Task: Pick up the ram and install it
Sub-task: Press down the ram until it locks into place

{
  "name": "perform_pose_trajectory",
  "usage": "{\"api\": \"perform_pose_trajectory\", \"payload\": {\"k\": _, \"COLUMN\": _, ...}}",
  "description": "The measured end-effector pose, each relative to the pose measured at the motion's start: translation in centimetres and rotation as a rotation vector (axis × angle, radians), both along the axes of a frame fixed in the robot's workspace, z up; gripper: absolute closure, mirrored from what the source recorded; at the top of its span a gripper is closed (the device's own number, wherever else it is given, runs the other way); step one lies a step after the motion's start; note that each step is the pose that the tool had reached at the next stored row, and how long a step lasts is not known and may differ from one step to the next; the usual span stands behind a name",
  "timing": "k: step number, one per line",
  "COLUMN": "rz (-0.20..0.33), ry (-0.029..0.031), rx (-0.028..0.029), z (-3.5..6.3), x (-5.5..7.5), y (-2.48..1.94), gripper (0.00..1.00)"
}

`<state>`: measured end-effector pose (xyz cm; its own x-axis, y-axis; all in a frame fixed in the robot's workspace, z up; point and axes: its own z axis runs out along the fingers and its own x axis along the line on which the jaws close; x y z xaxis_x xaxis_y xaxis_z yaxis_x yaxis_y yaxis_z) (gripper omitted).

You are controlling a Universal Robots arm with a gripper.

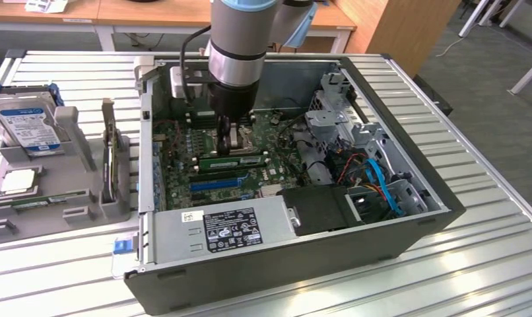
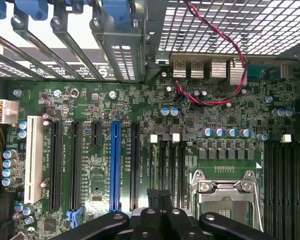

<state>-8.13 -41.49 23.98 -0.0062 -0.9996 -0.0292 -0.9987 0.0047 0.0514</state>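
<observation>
Wooden desks (image 1: 160, 13) behind, grey carpet floor (image 1: 486, 72)

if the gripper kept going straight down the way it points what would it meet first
Probably the green ram standing upright in its slot on the motherboard directly under the shut gripper, beside the processor socket; the remaining gap is hard to judge.

Arm descends vertically from the exterior view's top centre; gripper (image 1: 233, 140) points straight down, fingers (image 2: 160, 196) closed together, mid-frame.
</observation>
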Motion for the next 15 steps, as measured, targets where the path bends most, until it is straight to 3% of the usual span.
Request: {"api": "perform_pose_trajectory", "payload": {"k": 15, "rz": 0.0, "ry": -0.0001, "rx": 0.0, "z": -0.16, "x": -0.02, "y": -0.14, "gripper": 0.9}}
